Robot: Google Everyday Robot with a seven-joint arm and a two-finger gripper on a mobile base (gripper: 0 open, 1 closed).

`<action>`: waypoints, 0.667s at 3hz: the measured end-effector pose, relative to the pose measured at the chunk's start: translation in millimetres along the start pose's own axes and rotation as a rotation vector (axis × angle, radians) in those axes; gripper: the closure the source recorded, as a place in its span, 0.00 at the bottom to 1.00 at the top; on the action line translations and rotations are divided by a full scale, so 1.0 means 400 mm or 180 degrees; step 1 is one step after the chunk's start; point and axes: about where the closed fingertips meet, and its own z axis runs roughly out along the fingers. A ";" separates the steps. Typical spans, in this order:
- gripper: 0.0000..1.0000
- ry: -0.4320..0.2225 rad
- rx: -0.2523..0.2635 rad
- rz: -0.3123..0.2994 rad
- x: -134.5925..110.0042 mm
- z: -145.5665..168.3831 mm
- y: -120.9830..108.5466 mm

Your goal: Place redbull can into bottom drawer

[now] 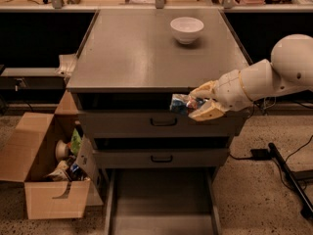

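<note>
My gripper point(201, 102) is shut on the redbull can point(183, 103), a small blue and silver can held lying sideways. It hangs in front of the cabinet's front edge, at the level of the top drawer, right of centre. The white arm reaches in from the right. The bottom drawer point(161, 199) is pulled open below, a wide shallow grey tray with a bare floor. The can is well above it.
A white bowl point(187, 29) stands at the back of the grey cabinet top point(132, 53). Two upper drawers with dark handles point(163, 123) are closed. An open cardboard box point(41, 165) of clutter sits on the floor at left. Cables lie at right.
</note>
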 end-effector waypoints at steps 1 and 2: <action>1.00 0.0001 0.0009 0.0027 0.019 0.008 0.007; 1.00 0.0003 0.0036 0.0112 0.080 0.033 0.028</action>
